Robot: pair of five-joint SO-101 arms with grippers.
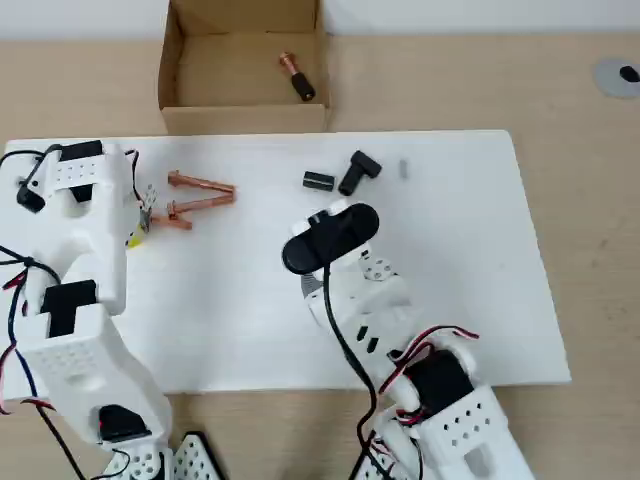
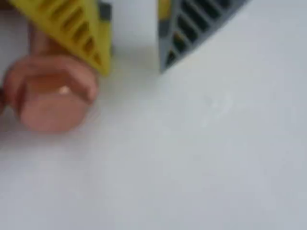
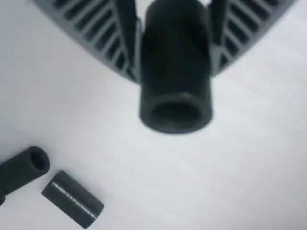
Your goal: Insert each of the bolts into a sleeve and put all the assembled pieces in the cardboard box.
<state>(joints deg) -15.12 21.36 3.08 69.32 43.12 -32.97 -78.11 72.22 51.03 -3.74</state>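
Left pincer (image 2: 132, 64) spread, right pincer (image 3: 175, 72) clamped on a sleeve (image 3: 176, 100).
A bolt (image 2: 48, 96) is seen just outside the left gap.

The left arm (image 1: 95, 240) extends along the left side of the table, and the left gripper (image 2: 134, 67) sits low over the surface with its yellow and grey fingers (image 2: 81, 28) apart. The right arm (image 1: 375, 295) extends from the near edge toward the middle, the right gripper (image 3: 175, 74) clamped on a black sleeve (image 3: 176, 103).
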